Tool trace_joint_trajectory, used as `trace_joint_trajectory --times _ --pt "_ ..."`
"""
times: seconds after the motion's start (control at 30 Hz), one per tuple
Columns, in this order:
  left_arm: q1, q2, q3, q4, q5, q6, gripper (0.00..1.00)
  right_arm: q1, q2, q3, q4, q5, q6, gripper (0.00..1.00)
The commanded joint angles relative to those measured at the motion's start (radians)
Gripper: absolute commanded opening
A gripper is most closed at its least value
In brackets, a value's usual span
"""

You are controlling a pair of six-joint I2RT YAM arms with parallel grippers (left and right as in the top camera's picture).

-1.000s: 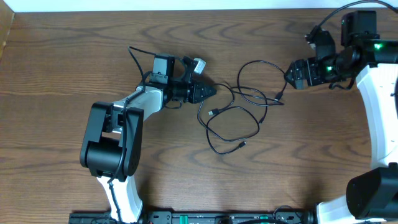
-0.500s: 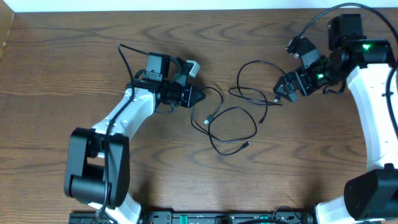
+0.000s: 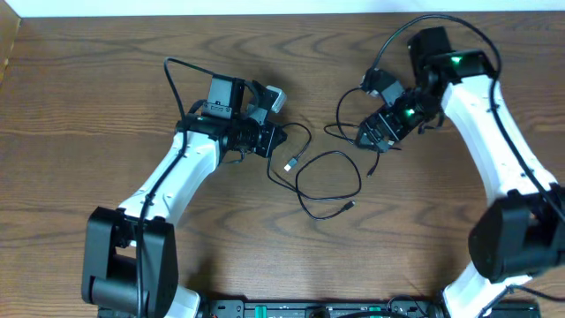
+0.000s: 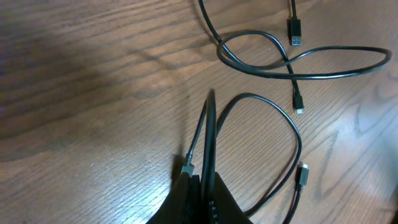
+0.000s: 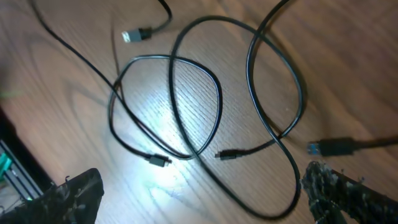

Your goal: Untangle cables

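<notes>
Left claw (image 3: 281, 138) is clamped shut on one black strand of the cables (image 3: 331, 181). Right claw (image 3: 375, 134) is spread wide with nothing in it, hanging over the far right loops. The table (image 3: 71, 106) is brown with a heavy wood grain and looks smooth, and the right wrist view catches a bright glare patch on it. A pale strip runs along its far edge. The cables sit mid-table between the two claws: thin, round, glossy black cord in loose loops that cross over each other. There are tiny plugs (image 3: 290, 164) at the ends, with a silvery one lying flat just right of the left claw.
</notes>
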Motion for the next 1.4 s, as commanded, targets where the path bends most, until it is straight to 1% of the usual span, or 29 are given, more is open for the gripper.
trace_joint_trajectory --times 0.0,0.2,0.33,0.37,0.4,0.43,0.47,0.53,0.67,0.83,1.03,1.13,1.37 --pt "-0.002 -0.019 0.008 -0.019 -0.043 0.013 0.08 0.005 0.055 -0.005 0.008 0.003 -0.016 0.99" --pt "-0.002 -0.019 0.008 -0.058 -0.172 -0.018 0.08 0.005 0.130 -0.005 0.030 0.005 -0.013 0.99" --pt "-0.002 -0.019 0.008 -0.067 -0.185 -0.017 0.08 0.011 0.153 -0.005 0.038 0.004 -0.006 0.99" --pt "-0.002 -0.019 0.008 -0.066 -0.185 -0.018 0.08 0.014 0.158 -0.005 0.040 0.005 -0.005 0.89" --pt "-0.002 -0.019 0.008 -0.066 -0.185 -0.018 0.08 0.017 0.158 -0.005 0.041 0.005 -0.006 0.68" --pt "-0.002 -0.019 0.008 -0.067 -0.185 -0.018 0.08 0.021 0.158 -0.005 0.042 0.005 -0.006 0.26" --pt "-0.002 -0.019 0.008 -0.067 -0.185 -0.018 0.08 0.024 0.158 -0.005 0.046 0.008 -0.002 0.01" --pt "-0.002 -0.019 0.008 -0.069 -0.185 -0.018 0.08 0.032 0.156 -0.003 0.066 0.036 0.053 0.01" --pt "-0.002 -0.019 0.008 -0.069 -0.185 -0.017 0.08 0.042 0.156 0.023 0.081 0.210 0.208 0.01" --pt "-0.002 -0.019 0.008 -0.069 -0.185 -0.017 0.08 0.044 0.155 0.134 -0.009 0.433 0.369 0.01" --pt "-0.002 -0.019 0.007 -0.069 -0.185 -0.017 0.08 0.041 0.155 0.320 -0.132 0.451 0.436 0.01" --pt "-0.002 -0.019 0.008 -0.069 -0.185 -0.017 0.08 0.041 0.155 0.417 -0.180 0.457 0.443 0.01" --pt "-0.002 -0.019 0.008 -0.069 -0.184 -0.017 0.08 0.023 0.155 0.617 -0.264 0.554 0.496 0.01"
